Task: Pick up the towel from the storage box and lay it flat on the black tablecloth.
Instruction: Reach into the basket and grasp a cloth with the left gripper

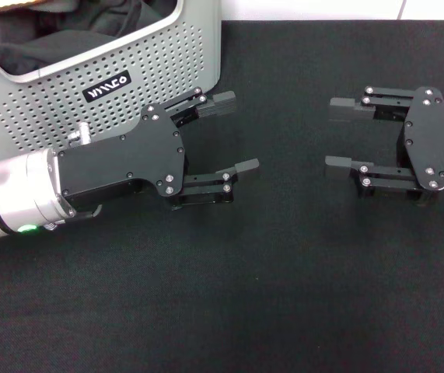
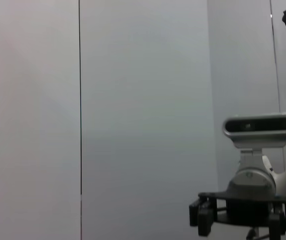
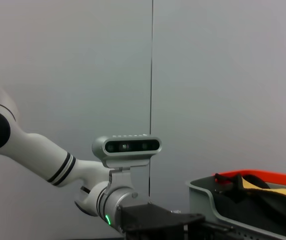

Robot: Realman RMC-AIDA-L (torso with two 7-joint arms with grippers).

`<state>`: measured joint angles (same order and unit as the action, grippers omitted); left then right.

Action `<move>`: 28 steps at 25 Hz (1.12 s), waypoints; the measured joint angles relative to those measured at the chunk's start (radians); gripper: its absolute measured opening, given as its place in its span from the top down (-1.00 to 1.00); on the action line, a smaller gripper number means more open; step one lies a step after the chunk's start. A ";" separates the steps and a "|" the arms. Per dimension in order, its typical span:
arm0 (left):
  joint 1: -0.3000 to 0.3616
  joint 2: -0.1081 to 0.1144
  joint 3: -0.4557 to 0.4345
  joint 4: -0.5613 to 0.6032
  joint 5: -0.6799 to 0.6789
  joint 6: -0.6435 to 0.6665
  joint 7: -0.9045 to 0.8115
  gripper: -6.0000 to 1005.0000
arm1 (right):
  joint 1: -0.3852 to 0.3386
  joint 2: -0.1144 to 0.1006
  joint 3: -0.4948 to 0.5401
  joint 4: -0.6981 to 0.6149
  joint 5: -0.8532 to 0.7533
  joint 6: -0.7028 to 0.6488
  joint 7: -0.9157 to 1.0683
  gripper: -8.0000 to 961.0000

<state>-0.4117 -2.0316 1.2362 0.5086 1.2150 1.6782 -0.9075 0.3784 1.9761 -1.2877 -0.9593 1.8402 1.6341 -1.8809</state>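
- The task is sitting at its very start, as I judge it: the two-sided fleecy towel (image 3: 283,192), showing a yellow face in the right wrist view, is lying inside the light grey perforated plastic storage box (image 1: 66,101) among dark grey-black clothing (image 1: 43,35), and nothing is lying on the wide black textured tablecloth (image 1: 284,295) yet.
- All steps are remaining: reaching into the box, gripping the towel, lifting it out and spreading it flat on the cloth.
- The box is standing at the far left of the bench, on the tablecloth; in the head view the towel is showing as little more than an orange-yellow sliver at the box's far left rim.
- The left pincer (image 1: 229,134) is hovering just to the right of the box's near wall, its forearm stretching in level from the left, its 2 fingers spread apart and gripping nothing.
- The right pincer (image 1: 340,132) is hovering over bare cloth at the right, well apart from the box, pointing left toward the other, fingers likewise spread and empty.
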 joint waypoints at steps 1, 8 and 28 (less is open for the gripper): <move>0.001 -0.001 -0.001 0.003 0.000 0.000 -0.004 -0.77 | 0.000 0.000 0.000 0.005 0.000 0.000 -0.002 -0.32; 0.005 -0.018 -0.004 0.006 -0.001 0.000 -0.012 -0.77 | -0.002 0.003 0.012 0.033 -0.002 0.003 -0.022 -0.32; 0.167 -0.059 -0.348 0.172 -0.200 0.047 -0.262 -0.76 | -0.034 0.013 0.027 0.043 -0.004 0.013 -0.038 -0.32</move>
<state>-0.2446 -2.0908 0.8887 0.6808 1.0151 1.7249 -1.1690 0.3444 1.9895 -1.2609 -0.9166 1.8357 1.6466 -1.9190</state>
